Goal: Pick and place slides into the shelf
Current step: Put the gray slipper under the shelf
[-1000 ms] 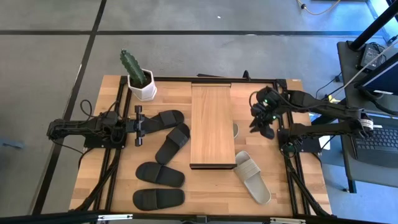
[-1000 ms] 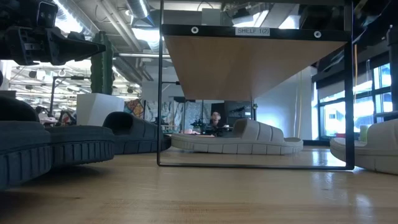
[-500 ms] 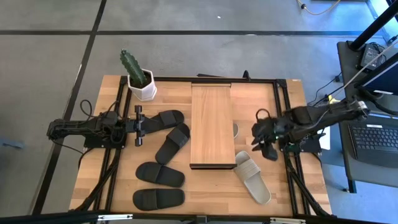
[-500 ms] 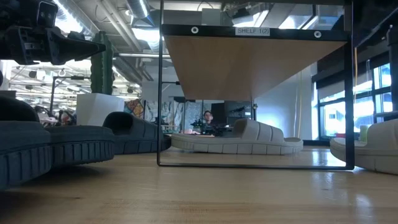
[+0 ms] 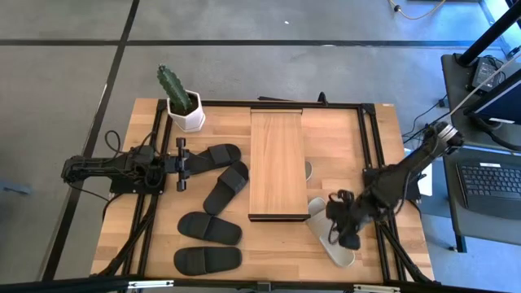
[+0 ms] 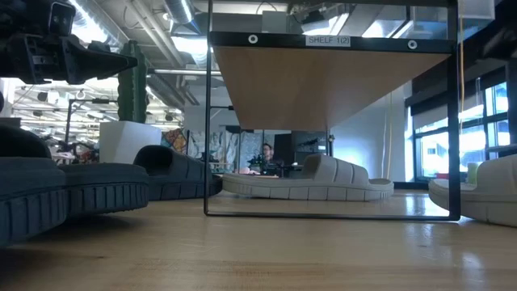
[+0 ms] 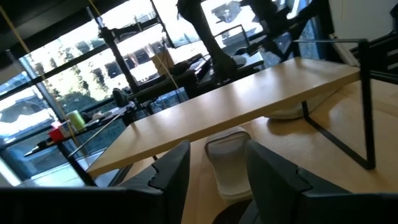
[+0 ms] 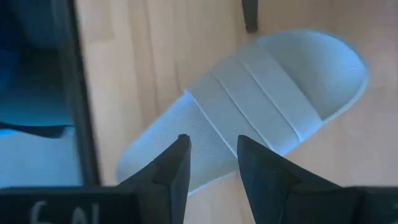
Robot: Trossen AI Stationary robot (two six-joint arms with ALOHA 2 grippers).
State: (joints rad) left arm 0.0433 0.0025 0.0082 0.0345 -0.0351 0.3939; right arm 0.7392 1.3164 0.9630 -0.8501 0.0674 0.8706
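- I am holding the right tool [image 5: 340, 229] directly above the beige slide [image 5: 331, 230] near the bench's front right, just beside the shelf [image 5: 278, 165] corner.
- Its fingers [image 8: 171, 171] are standing spread, pinching nothing, and straddling the sole behind the strap (seen through the right wrist camera).
- The slide's long axis is running diagonally, from the shelf's front corner toward the bench's front right edge, so I am judging a straight drop is what comes next.
- The left tool [image 5: 181, 164] is waiting, spread, beside the black slides [image 5: 213, 195], farther off.
- Compared with a second ago, the right arm has swung from beside the shelf's middle down to this slide; the slides are lying unchanged.
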